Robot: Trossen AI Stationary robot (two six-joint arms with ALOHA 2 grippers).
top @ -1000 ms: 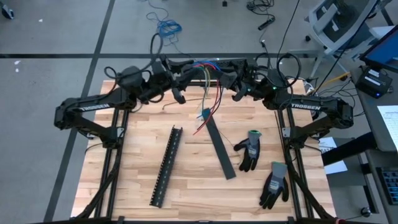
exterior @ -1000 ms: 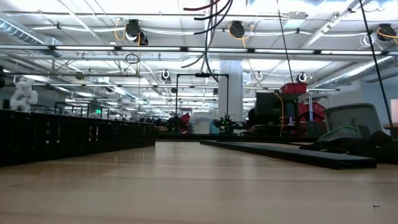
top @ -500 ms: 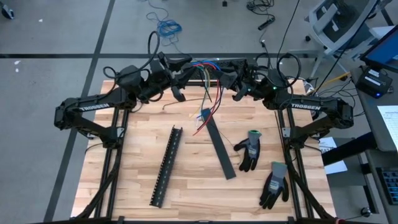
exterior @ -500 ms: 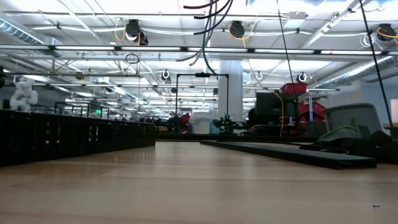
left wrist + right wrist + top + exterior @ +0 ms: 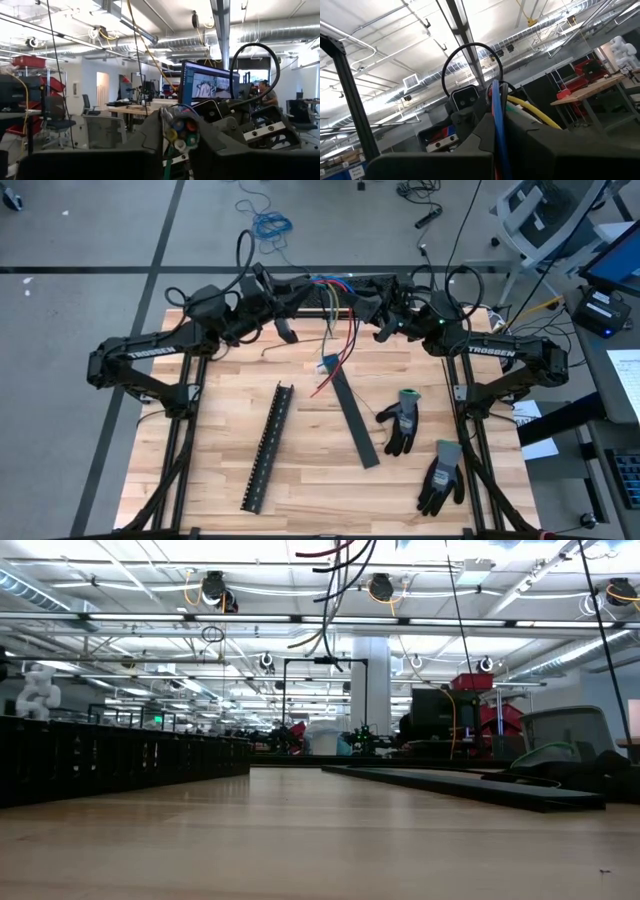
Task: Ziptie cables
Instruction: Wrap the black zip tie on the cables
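Barely changed since earlier: we hold the cables [image 5: 335, 305] aloft at upper centre, left gripper [image 5: 300, 288] still closing and right gripper [image 5: 372, 292] clamped on opposite ends, readying them for tying.

Bright, even light from ceiling strips [image 5: 300, 590] — they flare white in the low view. The table [image 5: 300, 470] shows only soft shadows from above. Up close both wrist views stay fairly sharp — dark fingers [image 5: 100, 162] show clear edges.
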